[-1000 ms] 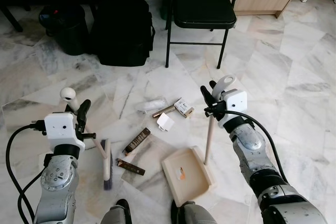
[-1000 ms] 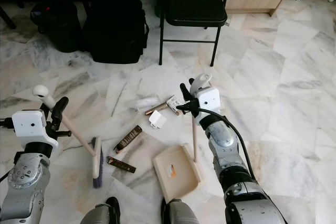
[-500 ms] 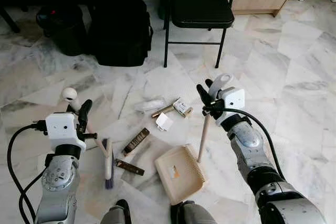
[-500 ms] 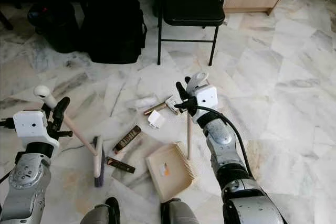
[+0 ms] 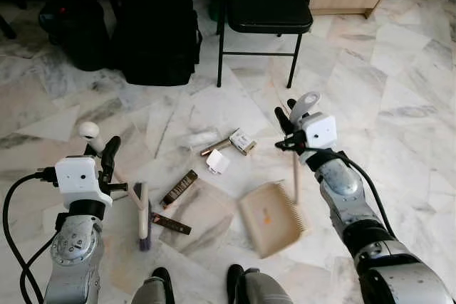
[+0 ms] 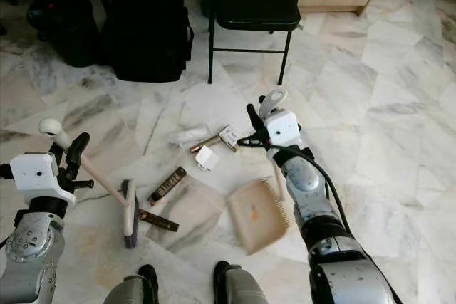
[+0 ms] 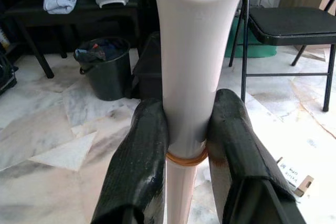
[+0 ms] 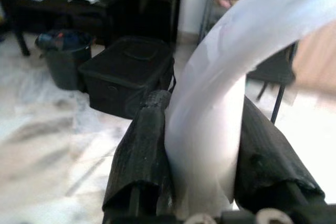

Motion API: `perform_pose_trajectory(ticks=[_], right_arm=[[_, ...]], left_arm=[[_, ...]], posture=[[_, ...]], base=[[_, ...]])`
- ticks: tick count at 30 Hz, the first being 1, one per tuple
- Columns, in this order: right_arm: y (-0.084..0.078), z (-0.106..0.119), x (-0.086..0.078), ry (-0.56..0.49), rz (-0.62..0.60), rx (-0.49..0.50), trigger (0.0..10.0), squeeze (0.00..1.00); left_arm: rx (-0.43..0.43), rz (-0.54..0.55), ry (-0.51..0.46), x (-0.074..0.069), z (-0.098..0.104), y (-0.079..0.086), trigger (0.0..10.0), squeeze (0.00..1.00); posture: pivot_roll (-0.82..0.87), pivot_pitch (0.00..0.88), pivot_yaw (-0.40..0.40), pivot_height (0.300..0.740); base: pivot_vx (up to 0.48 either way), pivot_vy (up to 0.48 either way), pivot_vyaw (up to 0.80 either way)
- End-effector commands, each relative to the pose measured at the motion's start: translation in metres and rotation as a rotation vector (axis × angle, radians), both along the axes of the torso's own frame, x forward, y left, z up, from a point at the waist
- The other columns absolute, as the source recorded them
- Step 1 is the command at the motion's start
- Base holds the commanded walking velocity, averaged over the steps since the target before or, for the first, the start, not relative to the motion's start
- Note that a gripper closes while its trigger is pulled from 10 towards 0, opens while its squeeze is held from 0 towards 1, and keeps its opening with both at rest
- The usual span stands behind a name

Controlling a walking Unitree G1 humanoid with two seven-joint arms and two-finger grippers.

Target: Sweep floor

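Holding broom handle in left gripper, fingers clamped | right gripper clamped on dustpan handle | trash lies between them

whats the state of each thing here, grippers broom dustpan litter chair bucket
left gripper: shut on the broom handle
right gripper: shut on the dustpan handle
broom: head down on the floor, handle tilted
dustpan: pan tilted, blurred, by the litter
litter: scattered on the floor, not in the dustpan
folding chair: unfolded, seat bare
bucket: upright, stuff inside
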State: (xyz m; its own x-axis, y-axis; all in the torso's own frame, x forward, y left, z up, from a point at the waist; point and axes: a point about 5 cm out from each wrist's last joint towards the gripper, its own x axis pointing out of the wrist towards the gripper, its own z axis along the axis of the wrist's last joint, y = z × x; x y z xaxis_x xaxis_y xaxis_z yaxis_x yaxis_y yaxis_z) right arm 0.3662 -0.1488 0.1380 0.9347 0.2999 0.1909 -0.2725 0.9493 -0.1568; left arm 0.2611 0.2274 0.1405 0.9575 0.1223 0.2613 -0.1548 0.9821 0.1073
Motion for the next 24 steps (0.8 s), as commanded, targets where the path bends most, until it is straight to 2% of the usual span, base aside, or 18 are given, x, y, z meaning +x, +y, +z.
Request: perform_pose_trajectory(ticks=[1,4,15,24], right_arm=[[-0.0039,-0.0060,0.0010,0.057,-0.035,0.072,10.0,0.00],[-0.0026,-0.0066,0.0036,0.091,-0.056,0.129,10.0,0.00],[-0.0001,-0.0036,0.0048,0.099,-0.030,0.156,10.0,0.00],[0.0033,0.0023,0.0069,0.120,-0.009,0.256,10.0,0.00]], left_arm=[[-0.004,-0.006,0.020,-0.0025,-0.0044,-0.0010,10.0,0.00],[-0.007,-0.010,0.021,-0.0010,-0.0047,-0.0015,10.0,0.00],[-0.012,-0.018,0.025,0.0018,-0.0053,-0.0017,10.0,0.00],[-0.011,-0.020,0.030,0.0059,-0.0056,-0.0006,10.0,0.00]], posture=[[-0.03,0.334,-0.126,0.740],[-0.03,0.328,-0.126,0.740],[-0.02,0.306,-0.125,0.740],[-0.03,0.283,-0.124,0.740]], base=[[0.000,0.000,0.00],[0.000,0.000,0.00],[0.000,0.000,0.00],[0.000,0.000,0.00]])
